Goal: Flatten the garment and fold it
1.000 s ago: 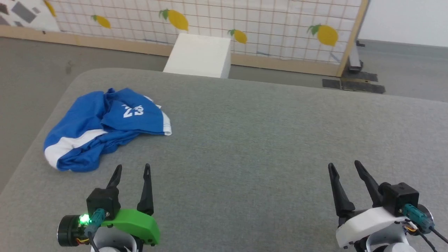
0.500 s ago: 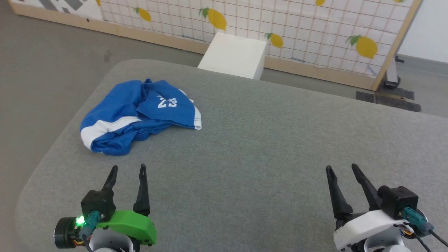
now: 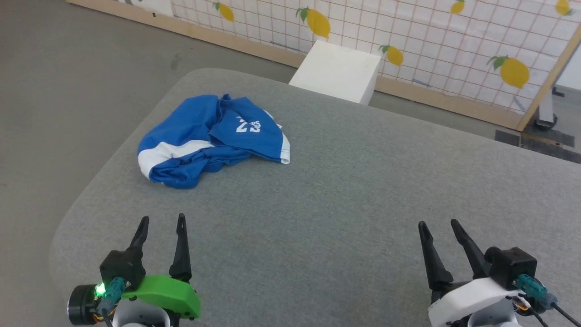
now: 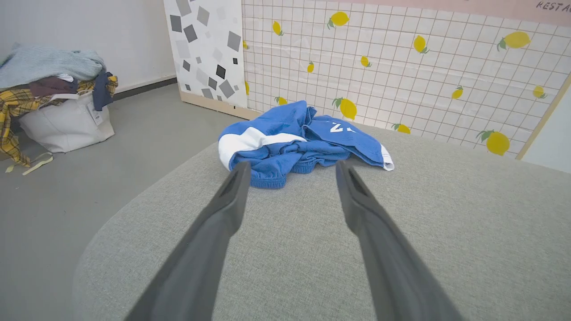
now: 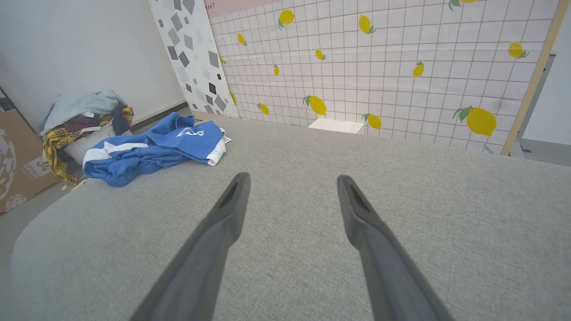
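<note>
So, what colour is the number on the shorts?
White on blue shorts; head view shows it best.

Bright blue garment [image 3: 206, 136] — white stripe, white "23" — on grey table [image 3: 363, 190].

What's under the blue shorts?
The blue shorts lie crumpled on the grey padded tabletop. Nothing pokes out around them, but the spot right underneath is covered.
</note>
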Motion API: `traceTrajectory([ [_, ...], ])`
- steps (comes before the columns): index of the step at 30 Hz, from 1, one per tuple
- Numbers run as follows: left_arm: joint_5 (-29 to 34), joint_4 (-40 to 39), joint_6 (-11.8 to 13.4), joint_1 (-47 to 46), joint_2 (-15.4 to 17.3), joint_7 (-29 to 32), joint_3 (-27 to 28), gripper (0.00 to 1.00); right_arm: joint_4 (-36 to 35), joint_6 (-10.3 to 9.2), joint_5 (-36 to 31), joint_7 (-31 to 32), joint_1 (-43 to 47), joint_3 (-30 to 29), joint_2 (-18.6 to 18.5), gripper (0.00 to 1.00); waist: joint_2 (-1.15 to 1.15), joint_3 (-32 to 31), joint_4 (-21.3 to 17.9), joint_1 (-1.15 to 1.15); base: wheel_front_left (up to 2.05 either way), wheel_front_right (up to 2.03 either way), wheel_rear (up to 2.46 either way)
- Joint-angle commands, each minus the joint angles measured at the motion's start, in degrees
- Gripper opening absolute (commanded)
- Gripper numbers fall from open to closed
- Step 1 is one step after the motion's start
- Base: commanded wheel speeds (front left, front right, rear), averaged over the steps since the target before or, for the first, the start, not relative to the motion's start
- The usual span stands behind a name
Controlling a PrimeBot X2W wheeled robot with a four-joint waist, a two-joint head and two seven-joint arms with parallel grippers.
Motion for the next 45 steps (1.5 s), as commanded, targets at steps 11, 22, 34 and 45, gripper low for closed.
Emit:
traceTrajectory([
  [11, -0.7, 0.8, -0.5, 0.5, 0.1, -1.9, 0.4, 1.0, 2.1, -0.07, 2.4, -1.9, 0.4, 0.6, 0.0, 1.0, 0.0, -0.1, 4.0, 0.0, 0.0, 0.0, 0.0],
  [22, -0.4, 1.8, -0.3, 0.4, 0.1, -3.1, 0.3, 1.0, 3.8, -0.08, 3.5, -3.2, 0.2, 0.9, 0.0, 1.0, 0.0, 0.1, 6.4, 0.0, 0.0, 0.0, 0.0],
  [34, -0.6, 2.3, -0.4, 0.4, 0.1, -4.5, 0.8, 1.0, 5.1, -0.09, 3.8, -4.6, 0.0, 0.7, 0.0, 1.0, 0.0, 0.1, 7.1, 0.0, 0.0, 0.0, 0.0],
  [45, -6.3, 7.8, -3.9, -11.5, 2.9, -6.1, 2.7, 1.0, 5.9, -0.1, 1.1, -6.0, -2.2, 1.1, 0.0, 1.0, 0.0, 4.6, 1.6, 0.0, 0.0, 0.0, 0.0],
])
